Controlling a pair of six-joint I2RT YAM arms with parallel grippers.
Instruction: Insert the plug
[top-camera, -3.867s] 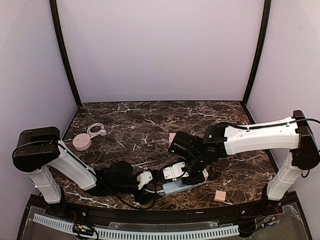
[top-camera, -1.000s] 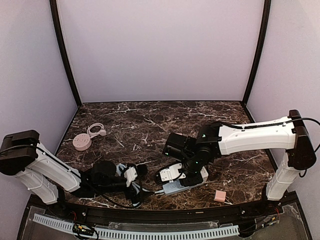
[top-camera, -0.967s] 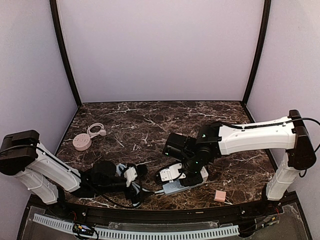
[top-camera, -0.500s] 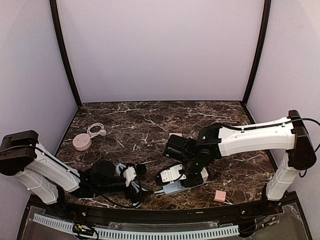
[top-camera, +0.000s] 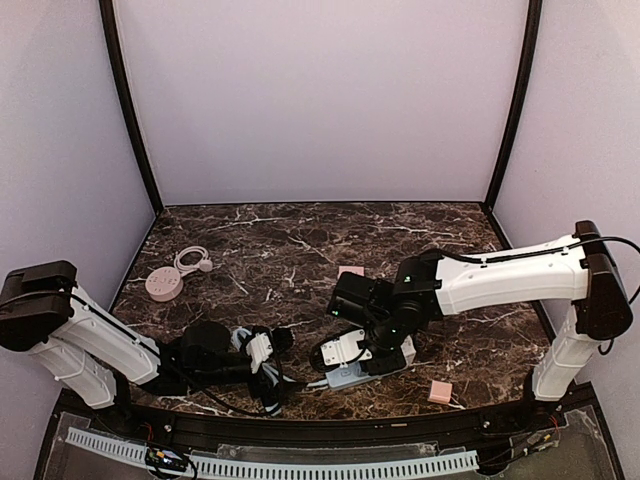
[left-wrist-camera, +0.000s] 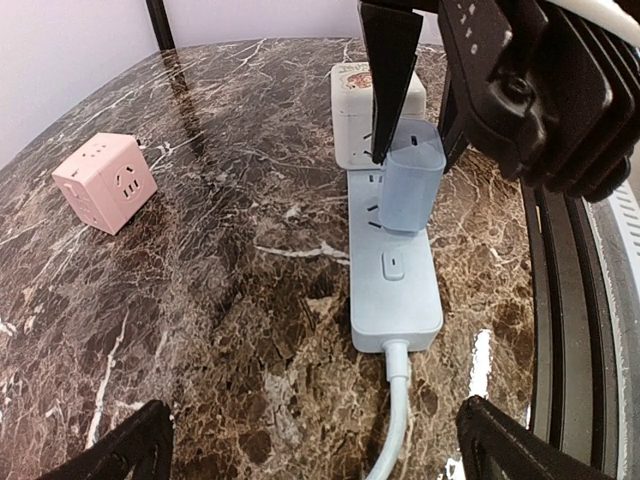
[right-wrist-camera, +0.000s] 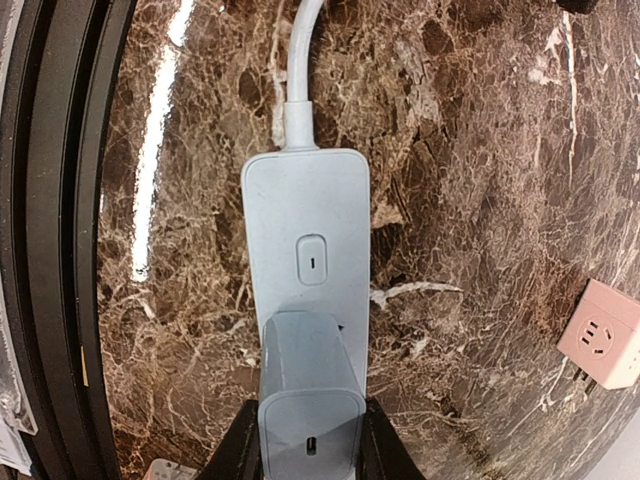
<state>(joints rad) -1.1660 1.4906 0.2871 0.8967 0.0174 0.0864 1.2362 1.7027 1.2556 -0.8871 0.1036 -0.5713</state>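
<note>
R gripper (right-wrist-camera: 310, 445) pinches blue plug (right-wrist-camera: 308, 395). Plug stands upright, pressed down on power strip (right-wrist-camera: 305, 200) right under the grip. Strip's long axis runs left from there to cable end. Fully seated? Can't tell. L gripper (left-wrist-camera: 320, 445) spread, empty, strip just ahead of it. Count: 1 plug, 1 strip, 1 white adapter (left-wrist-camera: 350, 110), 2 pink cubes (top-camera: 438, 391).

Left arm (top-camera: 105, 335), right arm (top-camera: 510, 275): white shells, black joints; right gripper (right-wrist-camera: 308, 448) black.
</note>
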